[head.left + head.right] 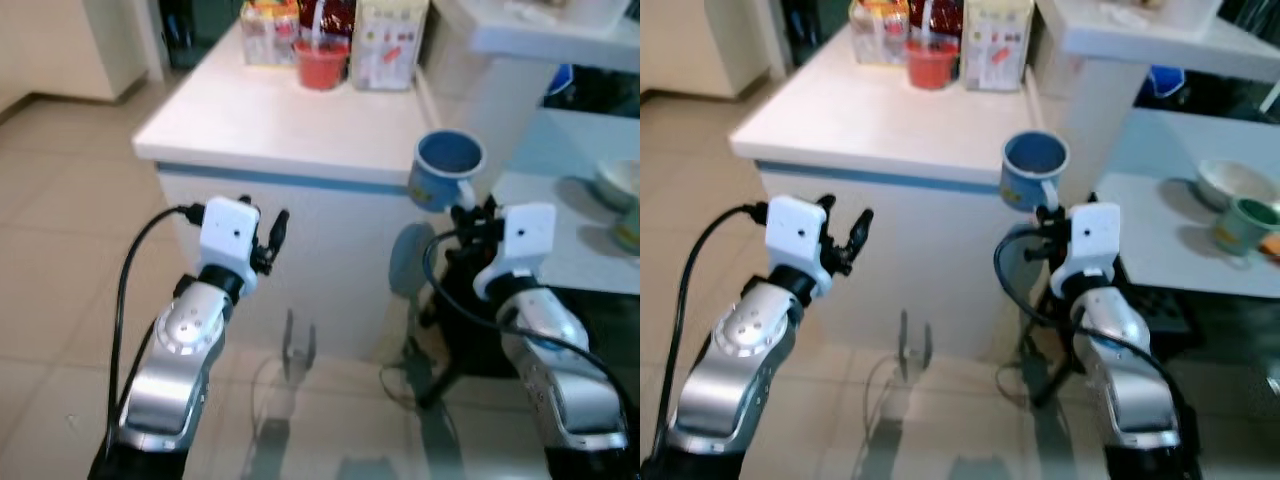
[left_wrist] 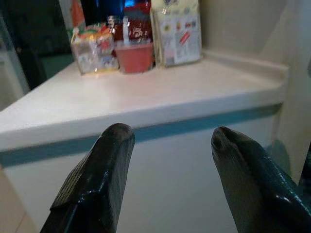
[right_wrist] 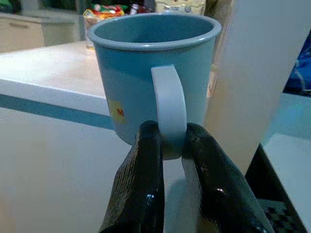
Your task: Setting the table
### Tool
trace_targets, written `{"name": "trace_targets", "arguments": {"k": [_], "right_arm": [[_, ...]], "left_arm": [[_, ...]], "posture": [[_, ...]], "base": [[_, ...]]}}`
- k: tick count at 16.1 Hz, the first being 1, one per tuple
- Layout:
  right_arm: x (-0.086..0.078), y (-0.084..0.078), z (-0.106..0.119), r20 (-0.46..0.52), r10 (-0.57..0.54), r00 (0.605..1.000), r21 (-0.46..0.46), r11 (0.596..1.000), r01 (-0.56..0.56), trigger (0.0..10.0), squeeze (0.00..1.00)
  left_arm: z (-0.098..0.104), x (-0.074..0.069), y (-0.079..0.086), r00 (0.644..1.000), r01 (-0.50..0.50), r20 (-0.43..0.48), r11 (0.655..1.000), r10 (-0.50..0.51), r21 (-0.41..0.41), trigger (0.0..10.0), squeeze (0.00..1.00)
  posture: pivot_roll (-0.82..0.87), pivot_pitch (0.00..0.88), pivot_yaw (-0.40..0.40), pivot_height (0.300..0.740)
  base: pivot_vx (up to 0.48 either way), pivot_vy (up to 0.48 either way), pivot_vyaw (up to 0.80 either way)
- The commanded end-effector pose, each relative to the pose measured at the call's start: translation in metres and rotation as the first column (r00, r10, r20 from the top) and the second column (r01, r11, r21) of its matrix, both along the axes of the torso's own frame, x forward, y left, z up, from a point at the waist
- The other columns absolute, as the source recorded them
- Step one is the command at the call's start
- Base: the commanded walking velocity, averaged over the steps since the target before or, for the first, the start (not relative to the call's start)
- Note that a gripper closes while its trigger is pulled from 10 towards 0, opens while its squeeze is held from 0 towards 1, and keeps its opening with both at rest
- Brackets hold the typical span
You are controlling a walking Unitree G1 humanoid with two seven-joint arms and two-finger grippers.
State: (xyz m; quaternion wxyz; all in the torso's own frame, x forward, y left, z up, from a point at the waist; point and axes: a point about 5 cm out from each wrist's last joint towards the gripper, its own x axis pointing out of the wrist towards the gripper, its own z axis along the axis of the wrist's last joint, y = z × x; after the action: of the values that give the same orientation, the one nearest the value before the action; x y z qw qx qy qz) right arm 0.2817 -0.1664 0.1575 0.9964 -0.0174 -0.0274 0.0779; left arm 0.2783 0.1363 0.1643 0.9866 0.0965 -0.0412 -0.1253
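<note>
In the left eye view, the right gripper (image 1: 468,212) at centre right pinches the handle of a blue mug (image 1: 447,168), carrying it upright just off the corner of the white counter (image 1: 270,125). Gripping the handle probably keeps the mug level and its base free for setting down. The left gripper (image 1: 265,235), at centre left, hangs below the counter's edge.

In the right eye view, a lower table (image 1: 1180,235) at the right edge carries a bowl (image 1: 1232,183) and a green cup (image 1: 1245,222), likely where the mug belongs.

In the left wrist view, the 2 fingers (image 2: 104,170) stand spread with nothing between them.

In the right wrist view, the 2 fingers (image 3: 146,179) press together on the handle's lower end.
</note>
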Motion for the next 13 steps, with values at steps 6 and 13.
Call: {"name": "trace_targets", "arguments": {"k": [6,13], "right_arm": [[0.0004,-0.0087,0.0063,0.036,-0.025,0.999,-0.011,1.0,0.026,10.0,0.0],[-0.0016,-0.0099,0.0044,0.033,-0.034,0.999,-0.006,0.999,0.034,10.0,0.0]], "left_arm": [[0.003,0.0025,-0.0044,1.0,0.007,0.024,1.0,-0.007,0.005,10.0,0.0],[0.0028,0.0035,-0.0075,0.999,0.025,0.029,1.0,-0.025,0.007,10.0,0.0]], "posture": [[-0.01,0.0,-0.053,0.74],[-0.02,0.0,-0.047,0.74]], "base": [[0.0,-0.429,0.0],[0.0,-0.431,0.0]]}}
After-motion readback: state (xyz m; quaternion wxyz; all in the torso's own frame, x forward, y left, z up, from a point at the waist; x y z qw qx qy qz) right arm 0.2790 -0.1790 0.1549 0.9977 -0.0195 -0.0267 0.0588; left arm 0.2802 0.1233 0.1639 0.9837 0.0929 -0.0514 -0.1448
